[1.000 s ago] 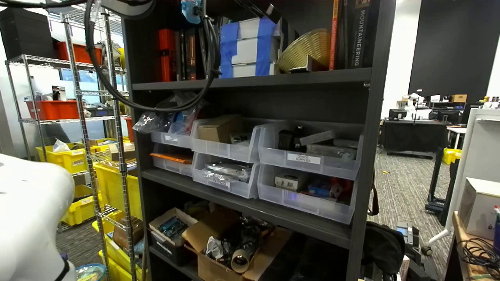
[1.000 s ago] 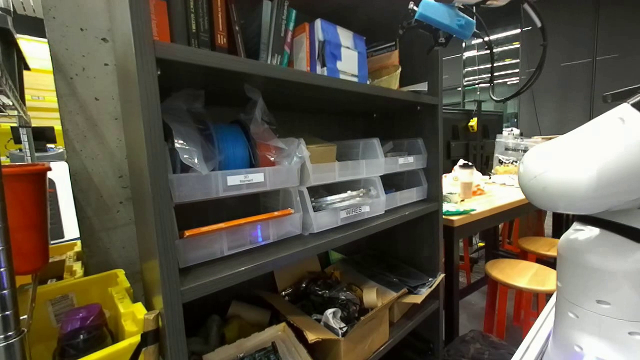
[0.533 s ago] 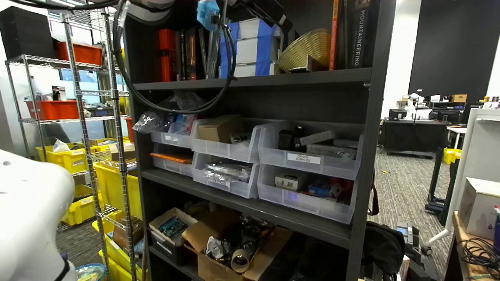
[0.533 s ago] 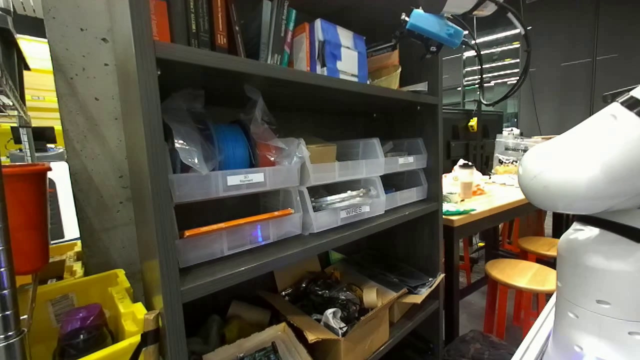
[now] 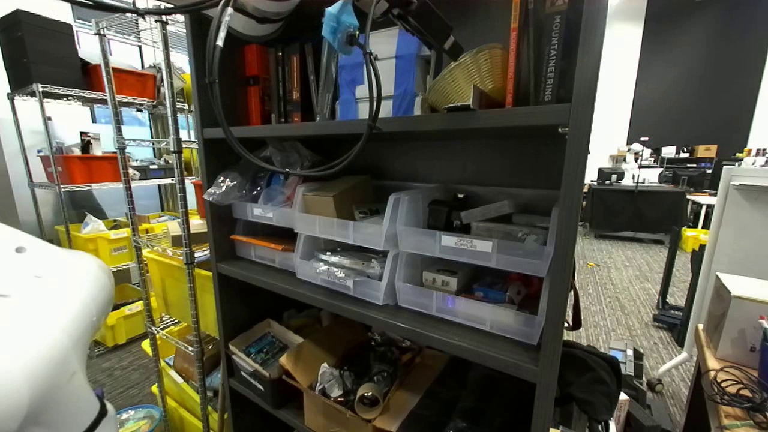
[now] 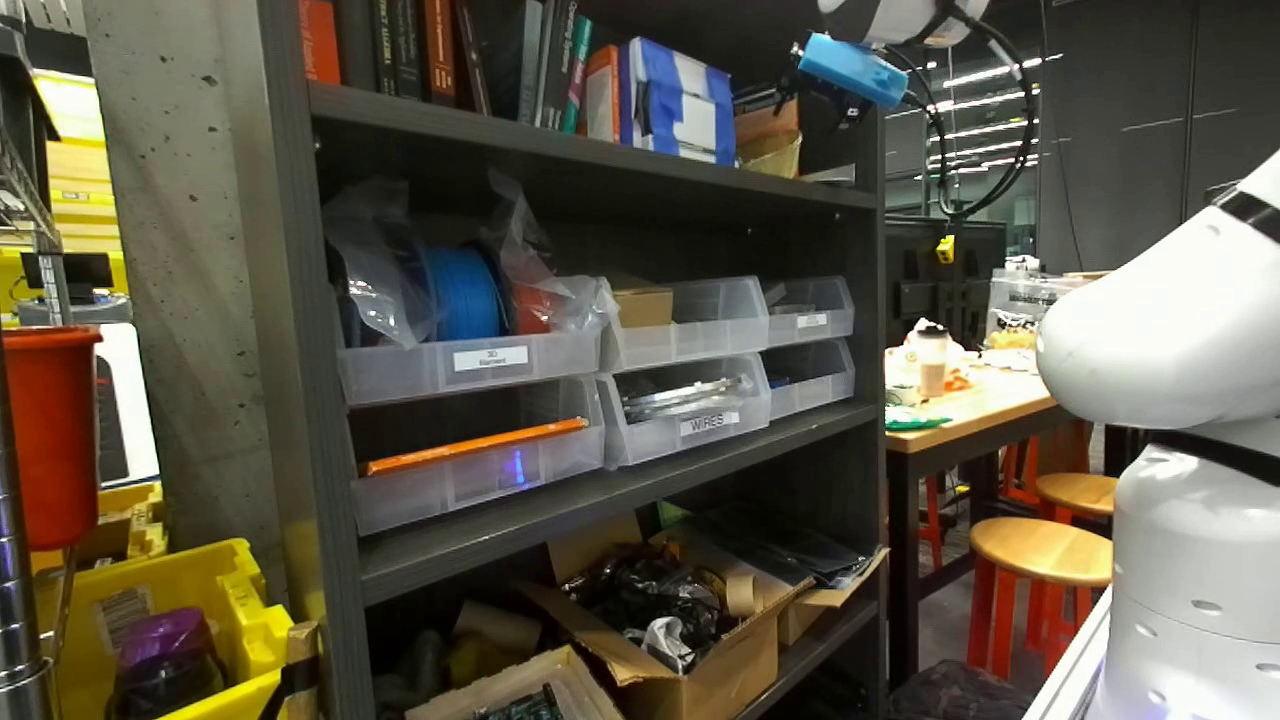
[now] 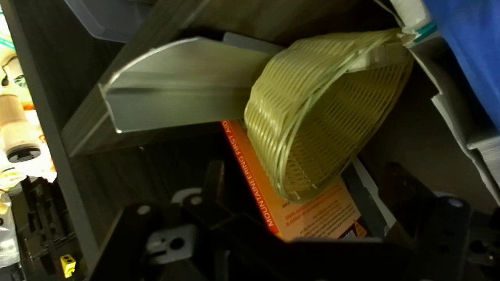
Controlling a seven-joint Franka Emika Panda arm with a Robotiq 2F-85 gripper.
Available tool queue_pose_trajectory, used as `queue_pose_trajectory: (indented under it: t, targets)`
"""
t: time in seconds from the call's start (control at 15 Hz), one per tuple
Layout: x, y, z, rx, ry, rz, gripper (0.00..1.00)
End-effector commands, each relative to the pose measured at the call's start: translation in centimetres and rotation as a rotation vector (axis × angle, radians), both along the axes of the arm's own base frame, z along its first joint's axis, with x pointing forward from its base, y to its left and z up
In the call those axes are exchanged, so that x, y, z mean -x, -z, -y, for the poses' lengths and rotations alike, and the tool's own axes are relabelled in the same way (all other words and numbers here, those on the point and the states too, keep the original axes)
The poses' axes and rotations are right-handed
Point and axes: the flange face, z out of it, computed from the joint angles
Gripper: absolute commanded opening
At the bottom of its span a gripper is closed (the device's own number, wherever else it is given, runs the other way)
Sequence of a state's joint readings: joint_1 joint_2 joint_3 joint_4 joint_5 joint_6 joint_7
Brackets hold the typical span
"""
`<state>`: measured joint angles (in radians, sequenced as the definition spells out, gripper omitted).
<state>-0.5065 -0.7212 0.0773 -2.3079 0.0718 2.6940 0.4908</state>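
Note:
My gripper [image 7: 304, 171] is open and empty, its dark fingers wide apart in the wrist view. In an exterior view the gripper [image 5: 441, 33] hangs at the top shelf, just up and left of a pale yellow woven basket [image 5: 474, 75]. The basket [image 7: 281, 105] lies tilted ahead of the fingers in the wrist view, its mouth facing right; no contact shows. An orange mountaineering first aid book [image 7: 316, 218] stands behind it. A pale plate with a curved edge [image 7: 175, 89] is beside the basket. A white box with blue tape [image 5: 378, 78] stands on its other side.
The bookshelf's side panel [image 5: 579, 180] rises near the basket. Below are clear plastic bins [image 5: 474, 246] and an open cardboard box [image 6: 730, 660]. A black cable [image 5: 360, 150] loops from the arm before the shelf. Books [image 6: 430, 50] stand farther along the top shelf.
The arm and gripper have moved toward the basket: right and down in an exterior view, left and down in the opposite one. The cable loop moved along. The shelf's contents stay still.

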Motion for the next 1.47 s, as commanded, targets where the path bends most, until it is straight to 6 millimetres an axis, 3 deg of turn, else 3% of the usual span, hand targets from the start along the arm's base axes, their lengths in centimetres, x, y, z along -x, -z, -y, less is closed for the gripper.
queue_pose_trajectory:
  t: [0.0, 0.13, 0.2, 0.33, 0.93, 1.4]
  targets:
    - [-1.1, -0.6, 0.6, -0.032, -0.002, -0.014, 1.0]
    - [-1.6, -0.3, 0.8, -0.05, -0.001, -0.044, 1.0]
    - [-1.7, 0.0, 1.0, -0.06, 0.001, -0.06, 0.75]
    - [-1.9, 0.3, 1.2, -0.075, -0.001, -0.082, 0.69]
    - [-1.2, -0.3, 2.6, -0.115, 0.017, -0.075, 0.02]
    - [-0.3, -1.2, 2.7, -0.122, 0.023, -0.053, 0.02]
